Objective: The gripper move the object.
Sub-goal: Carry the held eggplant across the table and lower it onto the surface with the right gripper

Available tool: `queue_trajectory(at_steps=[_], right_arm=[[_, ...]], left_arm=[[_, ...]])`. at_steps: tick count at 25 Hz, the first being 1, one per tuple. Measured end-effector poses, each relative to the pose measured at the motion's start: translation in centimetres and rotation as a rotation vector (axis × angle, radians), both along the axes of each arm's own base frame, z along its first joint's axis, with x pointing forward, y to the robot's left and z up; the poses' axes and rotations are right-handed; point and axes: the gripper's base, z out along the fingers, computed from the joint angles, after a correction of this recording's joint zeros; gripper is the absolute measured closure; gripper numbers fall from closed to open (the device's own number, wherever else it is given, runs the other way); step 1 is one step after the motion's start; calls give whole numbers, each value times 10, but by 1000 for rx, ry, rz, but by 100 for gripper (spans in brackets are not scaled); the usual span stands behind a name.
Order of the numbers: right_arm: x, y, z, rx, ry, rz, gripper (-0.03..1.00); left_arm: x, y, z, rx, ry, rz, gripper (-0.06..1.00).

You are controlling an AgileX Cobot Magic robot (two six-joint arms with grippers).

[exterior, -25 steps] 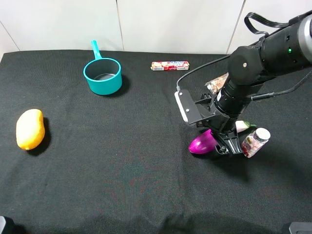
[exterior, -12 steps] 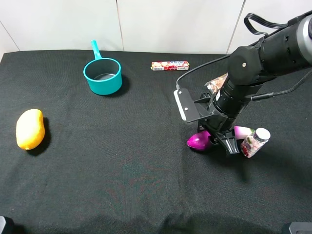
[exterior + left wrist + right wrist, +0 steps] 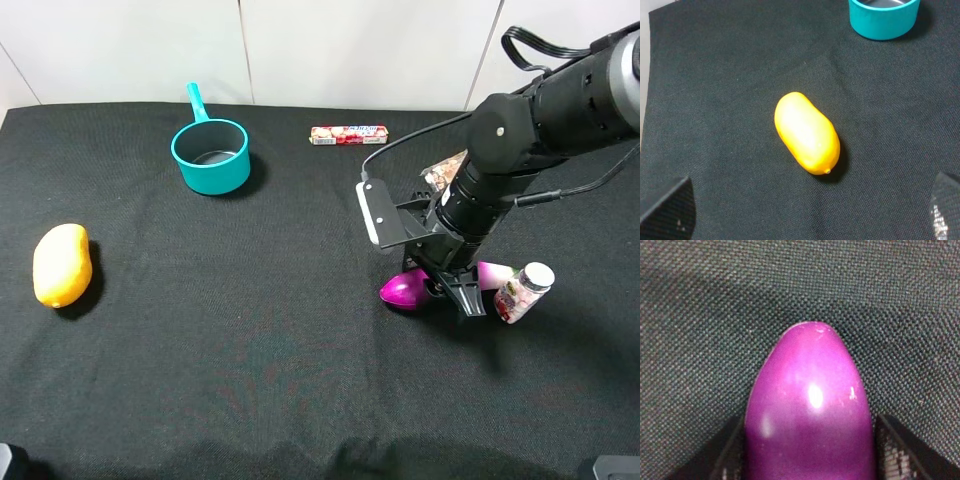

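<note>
The right gripper [image 3: 450, 292] pinches the eggplant [image 3: 400, 291] across its middle — 2 fingers [image 3: 727, 452] flanking the glossy body, likely so it cannot roll — right of centre on the worktop [image 3: 280, 380], beside the bottle [image 3: 522, 292].

Eggplant [image 3: 401, 291]: 1, glossy magenta-purple, elongated, fading to whitish at its right end. The rounded purple tip points left. It lies crosswise, roughly level, right of centre at mid depth.

Gripper [image 3: 440, 288]: 1, black, white box on its wrist, pointing down. Its fingers [image 3: 729, 452] are clamped against both flanks of the eggplant's middle.
</note>
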Motion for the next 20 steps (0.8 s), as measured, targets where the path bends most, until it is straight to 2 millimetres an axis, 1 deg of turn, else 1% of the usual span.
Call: queue_trajectory(at_steps=[7, 20], right_arm=[[2, 2, 3, 5, -4, 1, 57], [23, 17, 29, 35, -9, 0, 57]], left_arm=[[0, 0, 0, 0, 0, 0, -5], [0, 0, 0, 0, 0, 0, -5]])
